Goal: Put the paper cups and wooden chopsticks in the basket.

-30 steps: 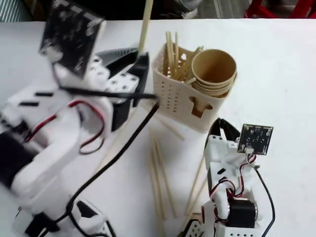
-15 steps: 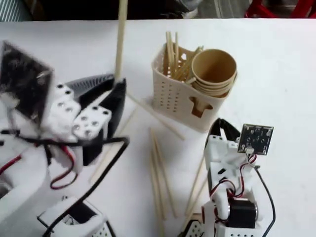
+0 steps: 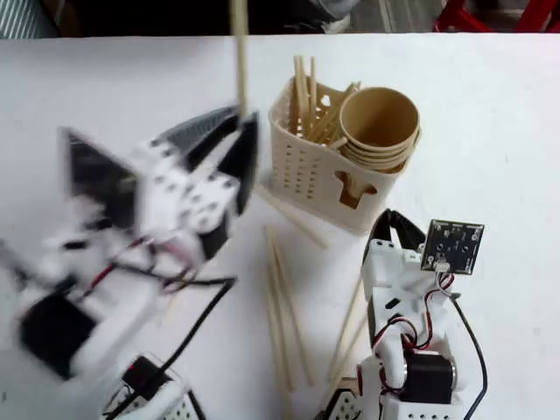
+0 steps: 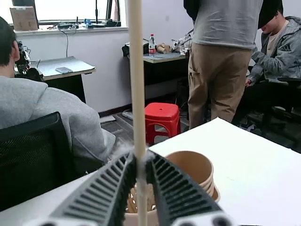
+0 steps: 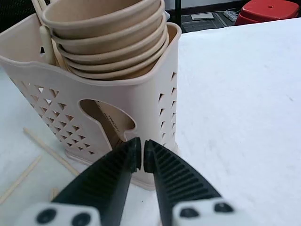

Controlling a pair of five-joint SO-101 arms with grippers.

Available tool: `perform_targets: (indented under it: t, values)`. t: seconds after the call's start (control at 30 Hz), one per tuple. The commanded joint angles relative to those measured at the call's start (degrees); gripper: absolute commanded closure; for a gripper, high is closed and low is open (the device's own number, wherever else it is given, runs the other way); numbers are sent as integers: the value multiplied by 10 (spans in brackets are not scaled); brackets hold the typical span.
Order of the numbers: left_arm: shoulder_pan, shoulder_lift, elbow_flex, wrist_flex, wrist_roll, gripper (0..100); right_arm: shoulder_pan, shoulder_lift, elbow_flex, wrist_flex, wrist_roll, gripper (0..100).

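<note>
Chopstick (image 4: 136, 70) stands upright, clamped in my left gripper (image 4: 139, 159) beside the basket (image 3: 306, 171); next, I judge, I must carry it over the rim and release.

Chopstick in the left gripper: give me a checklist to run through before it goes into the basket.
1. Grip: the left gripper is shut on the chopstick, which stands upright. Ok.
2. Position: in the high view the gripper sits beside the basket, not over its opening. Not ok.
3. Free room in the basket next to the stacked paper cups: cannot tell.
4. Other arm out of the way: the right gripper is shut and low, by the basket's wall and below its rim. Ok.
5. Nothing left to collect: loose chopsticks lie on the table. Not ok.
</note>
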Motion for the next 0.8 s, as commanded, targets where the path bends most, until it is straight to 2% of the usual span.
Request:
perform_targets:
  t: [0.0, 0.1, 0.2, 0.77]
  values:
    - [3, -11, 157, -241, -33, 979, 4, -4, -4, -12, -3, 972]
    - [3, -11, 229, -360, -57, 979, 4, -4, -4, -12, -3, 972]
    - [3, -3, 265, -432, -70, 979, 4, -4, -4, -12, -3, 971]
    - [-65, 320, 128, -546, -65, 979, 4, -4, -4, -12, -3, 971]
